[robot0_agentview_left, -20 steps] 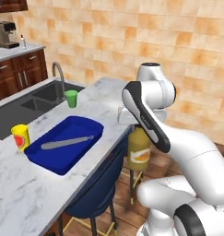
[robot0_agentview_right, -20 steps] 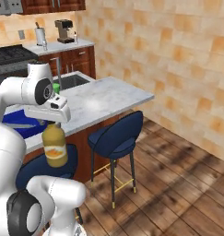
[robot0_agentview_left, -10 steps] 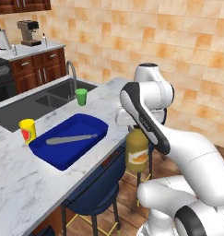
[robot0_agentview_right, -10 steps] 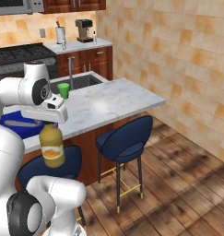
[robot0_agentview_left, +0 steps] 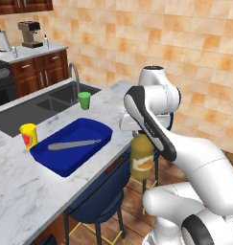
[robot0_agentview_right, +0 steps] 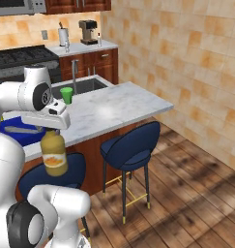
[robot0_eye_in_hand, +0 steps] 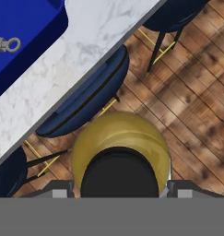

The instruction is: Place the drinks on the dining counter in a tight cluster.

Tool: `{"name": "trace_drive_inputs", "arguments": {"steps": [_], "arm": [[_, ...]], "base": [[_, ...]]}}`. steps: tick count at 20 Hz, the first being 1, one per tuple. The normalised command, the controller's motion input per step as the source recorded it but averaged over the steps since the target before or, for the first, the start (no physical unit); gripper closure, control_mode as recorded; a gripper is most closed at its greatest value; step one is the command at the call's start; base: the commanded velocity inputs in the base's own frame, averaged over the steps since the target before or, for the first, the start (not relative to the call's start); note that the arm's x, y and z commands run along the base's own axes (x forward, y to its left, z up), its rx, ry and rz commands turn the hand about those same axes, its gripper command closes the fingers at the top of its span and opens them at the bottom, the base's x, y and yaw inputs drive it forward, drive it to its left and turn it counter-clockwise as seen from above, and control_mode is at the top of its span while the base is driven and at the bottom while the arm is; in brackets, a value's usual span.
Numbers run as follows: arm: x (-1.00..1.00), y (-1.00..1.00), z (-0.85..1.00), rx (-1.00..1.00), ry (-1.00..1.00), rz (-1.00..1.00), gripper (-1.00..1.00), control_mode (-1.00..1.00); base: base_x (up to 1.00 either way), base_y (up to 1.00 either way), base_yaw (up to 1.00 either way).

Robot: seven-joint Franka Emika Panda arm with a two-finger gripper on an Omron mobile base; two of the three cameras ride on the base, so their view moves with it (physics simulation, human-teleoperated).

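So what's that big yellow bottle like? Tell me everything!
The jug is amber-yellow and looks like plastic, with an orange label and a dark cap, seen from above in the hand view. It hangs upright in the air, held at its top by the gripper, beside the counter's edge, above a blue stool.

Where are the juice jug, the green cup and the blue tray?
juice jug [robot0_agentview_left: 142,161]: left base view, on its orange label.
green cup [robot0_agentview_left: 84,100]: left base view, on its side wall.
blue tray [robot0_agentview_left: 96,131]: left base view, on its near right rim.

Glossy amber plastic jug [robot0_agentview_left: 142,158], polished marble counter [robot0_agentview_left: 22,186], wood floor [robot0_agentview_right: 186,193].
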Motion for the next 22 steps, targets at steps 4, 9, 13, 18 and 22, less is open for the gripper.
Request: {"name": "trace_drive_inputs", "arguments": {"steps": [4,9,13,18,22], "arm": [[0.00,0.00,0.00,0.00,0.00,0.00,1.00,1.00],[0.00,0.00,0.00,0.00,0.00,0.00,1.00,1.00],[0.00,0.00,0.00,0.00,0.00,0.00,1.00,1.00],[-0.01,0.00,0.01,0.00,0.00,0.00,1.00,-1.00],[-0.15,0.00,0.28,0.01,-0.04,0.05,1.00,-1.00]], "base": [[0.00,0.00,0.00],[0.00,0.00,0.00],[-0.04,0.00,0.01],[-0.01,0.00,0.00],[0.00,0.00,0.00]]}}
